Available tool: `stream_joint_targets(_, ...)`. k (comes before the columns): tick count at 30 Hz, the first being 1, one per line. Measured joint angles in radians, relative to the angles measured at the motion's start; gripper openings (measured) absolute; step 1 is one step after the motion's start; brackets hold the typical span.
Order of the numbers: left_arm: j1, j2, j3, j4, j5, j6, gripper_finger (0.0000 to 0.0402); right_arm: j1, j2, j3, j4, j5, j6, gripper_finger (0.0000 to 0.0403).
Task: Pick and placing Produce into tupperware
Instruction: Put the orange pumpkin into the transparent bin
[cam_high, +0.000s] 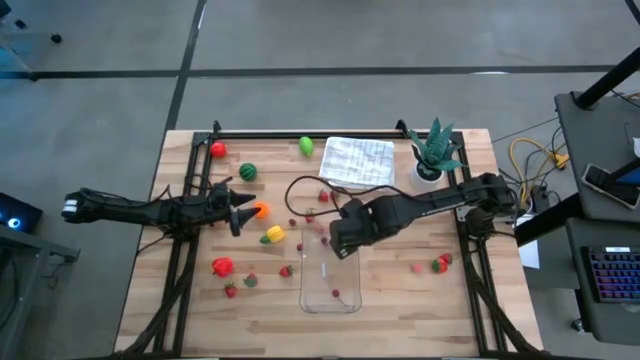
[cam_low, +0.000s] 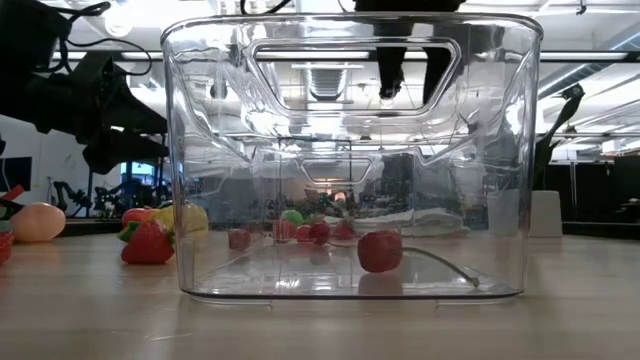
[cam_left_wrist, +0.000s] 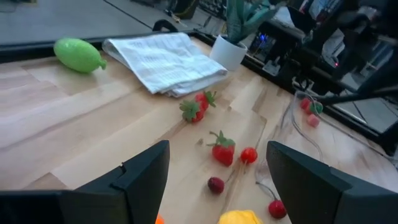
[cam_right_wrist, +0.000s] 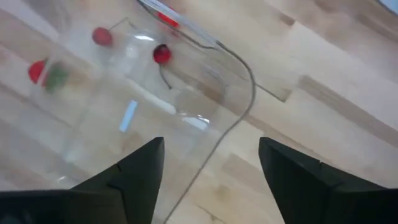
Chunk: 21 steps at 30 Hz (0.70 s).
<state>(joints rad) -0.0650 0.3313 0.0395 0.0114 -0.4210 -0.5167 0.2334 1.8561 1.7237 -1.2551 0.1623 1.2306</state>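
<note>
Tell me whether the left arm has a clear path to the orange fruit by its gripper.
Probably yes. The left gripper is open, and the orange fruit lies below its fingertips on bare table, with nothing between them; the yellow fruit sits off to one side.

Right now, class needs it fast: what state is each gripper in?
Left gripper: open, holding nothing, above the produce.
Right gripper: open, empty, over the tupperware.

We see our left arm stretched in from the left side, its left gripper well above the table with jaws parted and nothing between them. Our right arm reaches in from the right, bent at the elbow, the right gripper pointing down, jaws apart and empty.
</note>
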Motion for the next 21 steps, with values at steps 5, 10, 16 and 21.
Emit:
stream_joint_targets(5,0.000,0.000,0.000,0.175,-0.004,0.012,0.0254,0.006,-0.002,-0.003,-0.001,-0.002,0.007,0.0252)
stream_joint_targets(10,0.000,-0.001,0.014,0.328,-0.061,0.014,0.0254,0.003,-0.003,-0.005,-0.003,-0.001,-0.013,0.0247)
stream_joint_targets(16,0.000,0.014,0.119,0.323,-0.025,0.104,0.0254,-0.007,-0.003,-0.006,-0.026,-0.001,-0.017,0.0247)
stream_joint_targets(21,0.009,0.091,0.341,-0.107,-0.012,0.284,0.0254,-0.035,-0.009,-0.006,-0.061,0.011,-0.036,0.0247)
